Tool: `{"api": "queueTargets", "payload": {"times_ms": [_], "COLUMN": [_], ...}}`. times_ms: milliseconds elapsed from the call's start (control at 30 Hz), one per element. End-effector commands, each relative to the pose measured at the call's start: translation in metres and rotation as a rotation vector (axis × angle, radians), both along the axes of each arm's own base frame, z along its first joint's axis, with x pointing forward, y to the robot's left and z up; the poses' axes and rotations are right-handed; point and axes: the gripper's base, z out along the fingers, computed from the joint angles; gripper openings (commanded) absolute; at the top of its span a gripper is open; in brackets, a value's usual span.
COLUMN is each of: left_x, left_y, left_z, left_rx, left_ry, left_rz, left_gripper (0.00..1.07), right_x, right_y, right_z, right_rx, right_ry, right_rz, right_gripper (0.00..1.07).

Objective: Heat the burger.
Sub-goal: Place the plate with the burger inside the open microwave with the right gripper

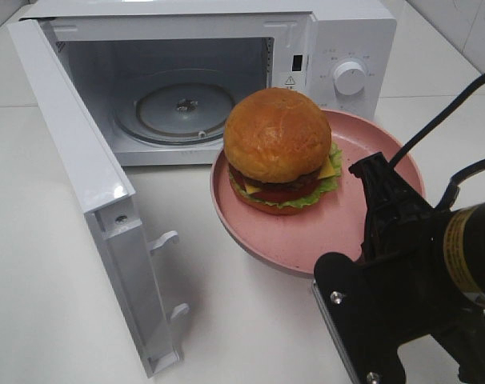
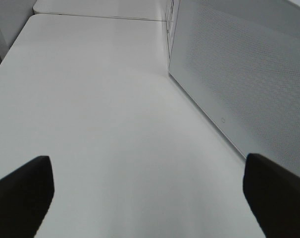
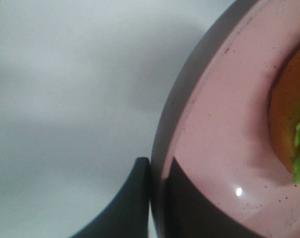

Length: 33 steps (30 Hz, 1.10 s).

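Looks like the loading step: carries the burger (image 1: 278,148) on the pink plate (image 1: 362,232) toward the open microwave (image 1: 338,32), with nothing set inside yet. Pinches the plate's near rim with the right gripper (image 3: 159,196), one finger on each side of the edge, closed narrow on it. Holds the left gripper (image 2: 147,196) spread wide, clamping nothing, over bare table (image 2: 100,99) just beside the swung-out door (image 1: 74,168). Finds the burger on the part of the plate farthest from the grip, just in front of the cavity mouth. Judges the plate to be lifted off the table and slightly tilted, its far edge near the cavity sill. Calls next, on this reading, for a level push forward through the opening, clear of door and frame, then a lowering onto the glass turntable (image 1: 174,112) before letting go. Risks sliding the burger if tipped further. Counts one burger, one plate, one microwave with one door, one turntable and one dial (image 1: 350,78), and two grippers.
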Motion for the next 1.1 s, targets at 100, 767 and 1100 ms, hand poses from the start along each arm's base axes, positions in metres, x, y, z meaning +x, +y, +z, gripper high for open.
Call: {"api": "queueTargets", "payload": {"times_ms": [100,767,1100], "left_x": [-0.002,-0.002,-0.002], "left_y": [0.0,0.0,0.0], "left_z": [0.001,0.001,0.001], "left_rx": [-0.009,-0.009,-0.009], "left_ry": [-0.03,-0.03,-0.03], "left_rz": [0.0,0.0,0.0], "left_gripper": [0.95,0.95,0.95], "right_x": [0.018,0.052,0.061], "right_y": [-0.004,-0.029,-0.014], "right_z": [0.007,0.004,-0.006], "right_rx": [0.033,-0.012,0.05], "right_ry": [-0.06,-0.097,-0.101], "right_rz": [0.089,0.216,0.266], "right_gripper": [0.0,0.0,0.0]}}
